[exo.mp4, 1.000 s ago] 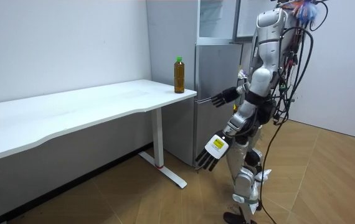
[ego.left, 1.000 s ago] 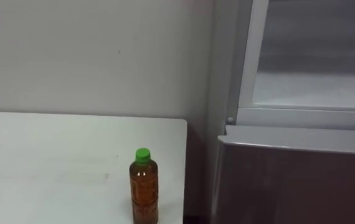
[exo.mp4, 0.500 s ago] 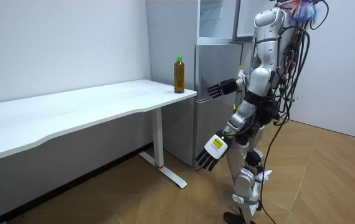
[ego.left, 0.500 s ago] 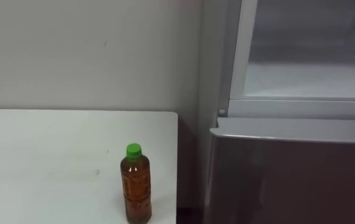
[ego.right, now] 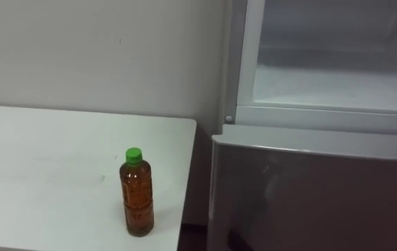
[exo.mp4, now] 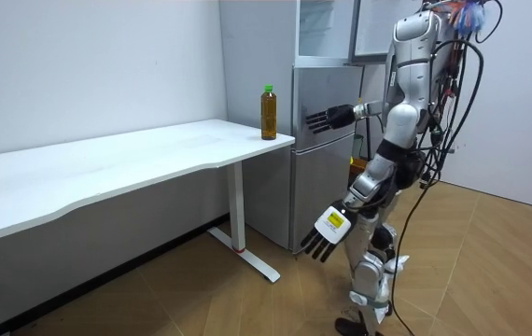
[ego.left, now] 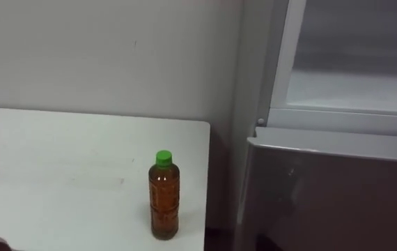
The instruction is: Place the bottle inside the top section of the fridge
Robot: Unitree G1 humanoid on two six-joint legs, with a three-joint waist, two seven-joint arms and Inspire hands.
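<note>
Left eye view, bottle: I'm seeing the bottle (ego.left: 164, 196) standing upright on the white table (ego.left: 59, 167), near the corner closest to the lower door (ego.left: 331, 195), with nothing touching it.
Left eye view, upper fridge: the upper fridge (ego.left: 355, 87) is standing open above that closed door. The whole picture is sitting differently from half a second ago, which I'm reading as head motion, not the bottle moving.
Right eye view: I'm getting the same layout.
Room view, right hand: the right hand (exo.mp4: 327, 119) is now reaching out at about bottle height in front of the lower door, fingers straight and spread, holding nothing. A second ago it was nearer the waist.
Room view, left hand: the left hand (exo.mp4: 326, 240) is hanging low by the legs, fingers loosely spread, empty.
Meaning: I'm judging the reach is only starting. The grasp is not yet made.
</note>
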